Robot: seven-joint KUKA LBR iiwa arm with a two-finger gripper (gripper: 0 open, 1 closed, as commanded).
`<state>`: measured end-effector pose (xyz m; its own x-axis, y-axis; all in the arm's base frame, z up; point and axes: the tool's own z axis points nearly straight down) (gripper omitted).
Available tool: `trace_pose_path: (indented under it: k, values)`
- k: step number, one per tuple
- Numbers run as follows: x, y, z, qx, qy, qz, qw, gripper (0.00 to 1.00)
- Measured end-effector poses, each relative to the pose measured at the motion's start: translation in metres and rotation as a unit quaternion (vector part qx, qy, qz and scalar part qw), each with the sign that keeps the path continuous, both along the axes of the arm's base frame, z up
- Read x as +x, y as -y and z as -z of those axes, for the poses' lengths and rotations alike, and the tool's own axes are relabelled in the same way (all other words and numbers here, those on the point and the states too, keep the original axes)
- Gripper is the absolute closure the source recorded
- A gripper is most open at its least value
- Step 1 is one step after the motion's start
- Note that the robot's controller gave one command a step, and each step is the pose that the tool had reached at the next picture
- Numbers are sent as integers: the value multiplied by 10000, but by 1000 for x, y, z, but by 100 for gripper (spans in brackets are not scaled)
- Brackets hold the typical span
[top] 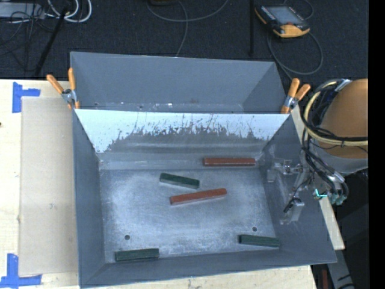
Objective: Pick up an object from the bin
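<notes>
My gripper [293, 202] hangs over the bin's right sloping wall, above the floor's right edge, and nothing shows in it. Nearest to it on the floor lies a dark green bar [258, 241], below and to its left near the front right corner. A red-brown bar [228, 161] lies along the back of the floor, to the gripper's upper left. A second red-brown bar [198, 196] rests slightly tilted in the middle of the floor. All three lie apart from the gripper.
A short dark green bar [179, 180] lies just above the middle red-brown bar. Another dark green bar [137, 254] sits in the front left corner. The arm with its orange cover and cables stands outside the bin's right rim.
</notes>
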<state>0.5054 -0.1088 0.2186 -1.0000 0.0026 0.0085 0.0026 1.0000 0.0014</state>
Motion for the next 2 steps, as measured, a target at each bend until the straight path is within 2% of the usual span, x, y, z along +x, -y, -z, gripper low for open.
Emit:
trace_pose_path:
  k: [1, 2]
  values:
    - [-35, -9, -7, 1, 23, -279, 9996, 0]
    - [-30, -32, 119, 6, -6, 363, 9993, 0]
